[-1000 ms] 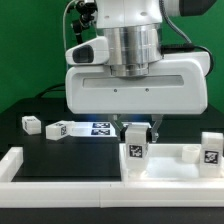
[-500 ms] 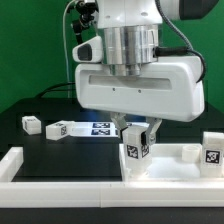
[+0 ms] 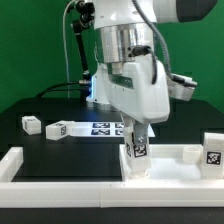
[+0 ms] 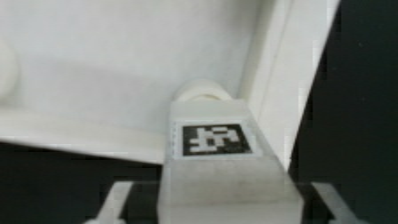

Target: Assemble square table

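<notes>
Now the wrist has swung about a quarter turn, and the gripper, closed on the leg, has turned with it. The leg stands upright on the panel beside its rim, so screwing-in looks underway.

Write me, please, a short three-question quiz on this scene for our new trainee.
1. True or false: the tool grips a tagged leg upright.
2. The held leg is positioned at: A) the square panel; B) the marker board; C) the bare dark table.
3. How many other legs show in the exterior view?

Key: 1 true; 2 A; 3 three.
</notes>
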Robot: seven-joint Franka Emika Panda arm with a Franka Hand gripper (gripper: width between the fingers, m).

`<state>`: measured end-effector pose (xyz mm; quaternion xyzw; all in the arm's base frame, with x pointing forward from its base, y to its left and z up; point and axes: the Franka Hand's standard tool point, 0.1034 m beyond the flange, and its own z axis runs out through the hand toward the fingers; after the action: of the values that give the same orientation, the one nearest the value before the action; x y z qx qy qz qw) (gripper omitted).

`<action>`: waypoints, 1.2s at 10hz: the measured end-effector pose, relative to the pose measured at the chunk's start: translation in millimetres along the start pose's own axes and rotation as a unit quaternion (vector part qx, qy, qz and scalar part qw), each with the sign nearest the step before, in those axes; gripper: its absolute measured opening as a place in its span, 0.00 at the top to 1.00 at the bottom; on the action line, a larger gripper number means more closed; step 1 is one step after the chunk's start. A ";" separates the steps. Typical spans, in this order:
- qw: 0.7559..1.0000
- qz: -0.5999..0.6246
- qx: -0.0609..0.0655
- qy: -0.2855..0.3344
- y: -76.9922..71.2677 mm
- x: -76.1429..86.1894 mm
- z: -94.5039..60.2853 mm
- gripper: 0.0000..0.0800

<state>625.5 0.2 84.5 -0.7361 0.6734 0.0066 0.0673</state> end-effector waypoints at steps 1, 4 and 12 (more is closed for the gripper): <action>0.999 0.034 -0.001 0.001 0.0 -0.7 -0.1 0.64; 1.000 0.017 -0.001 0.000 0.7 -0.5 1.0 0.34; 0.947 -0.321 -0.014 0.013 3.7 -0.6 3.2 0.19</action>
<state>622.0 0.8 81.1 -0.9143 0.4021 -0.0152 0.0468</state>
